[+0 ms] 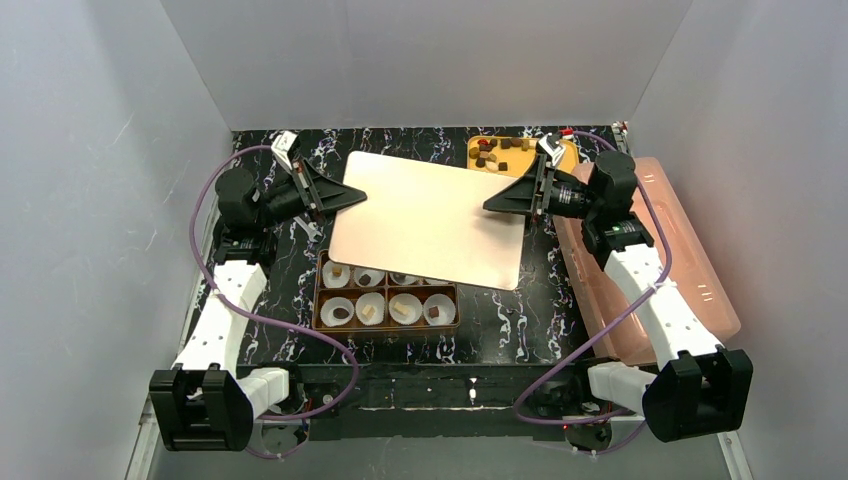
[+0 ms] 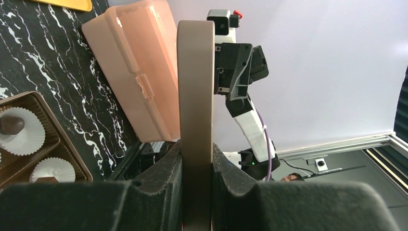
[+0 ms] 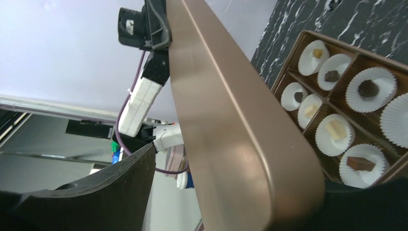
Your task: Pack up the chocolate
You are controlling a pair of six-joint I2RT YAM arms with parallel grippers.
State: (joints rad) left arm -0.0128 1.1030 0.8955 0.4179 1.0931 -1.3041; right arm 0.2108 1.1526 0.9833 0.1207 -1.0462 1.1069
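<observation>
The flat copper-brown lid hangs tilted over the back of the brown tray, hiding its far cups. My left gripper is shut on the lid's left edge; the left wrist view shows the lid edge-on, pinched between the jaws of the gripper. My right gripper is at the lid's right edge. In the right wrist view the lid lies between open jaws, with a gap to one finger. Chocolate chunks sit in white paper cups in the tray. More loose chocolate lies on a yellow plate at the back.
A translucent pink plastic box lies along the table's right side, under my right arm; it also shows in the left wrist view. White walls close in the black marbled table on three sides.
</observation>
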